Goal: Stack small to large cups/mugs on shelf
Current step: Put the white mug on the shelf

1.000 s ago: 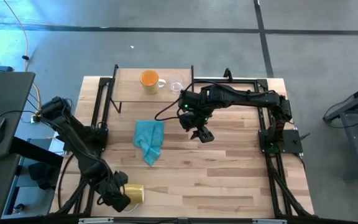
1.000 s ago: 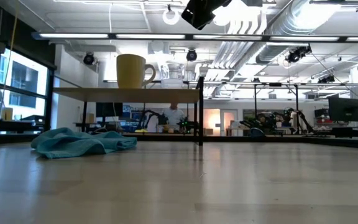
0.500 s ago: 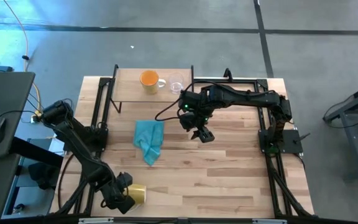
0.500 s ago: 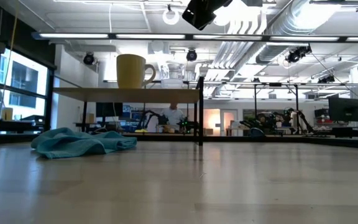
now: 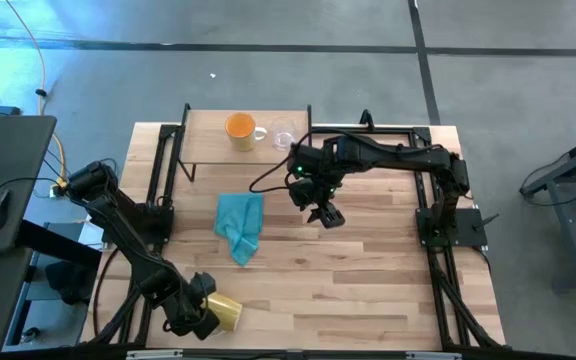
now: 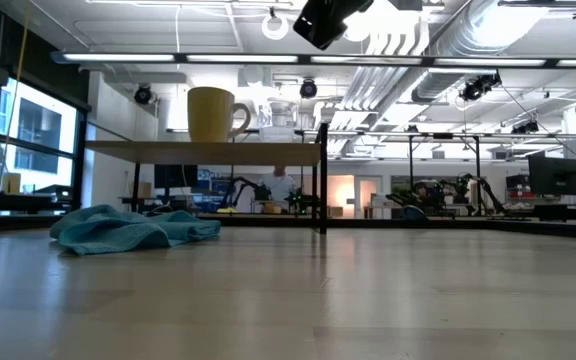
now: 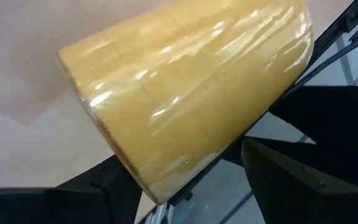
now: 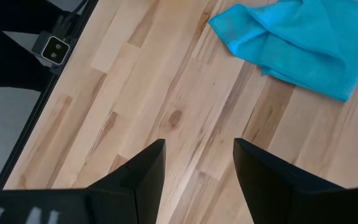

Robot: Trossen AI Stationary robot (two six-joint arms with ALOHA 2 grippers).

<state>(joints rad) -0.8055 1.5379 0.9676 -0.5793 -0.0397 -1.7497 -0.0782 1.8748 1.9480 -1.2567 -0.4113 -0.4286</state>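
Observation:
A cream-yellow mug lies slanted on its side at the table's near left corner, with my left gripper closing around it; in the left wrist view the mug fills the picture. The orange mug and the clear glass cup stand upright side by side on the shelf at the far side; both show in the low view, mug and cup. My right gripper hangs open above the table's middle, right of the cloth. My left gripper has the cream-yellow mug's side wall between its two fingers, one on each side. The fingers slant down from the near left and lie across the mug. The mug sits tilted; whether any part rests on the table I cannot tell.
A crumpled teal cloth lies on the planks in front of the shelf, also seen past my right gripper as the cloth. The shelf's black legs stand on the table. Bare planks stretch across the near right.
My left gripper has rolled at the wrist and tipped a little. The mug has turned with it, from lying along the near edge to slanting, and sits slightly farther toward the table's right.

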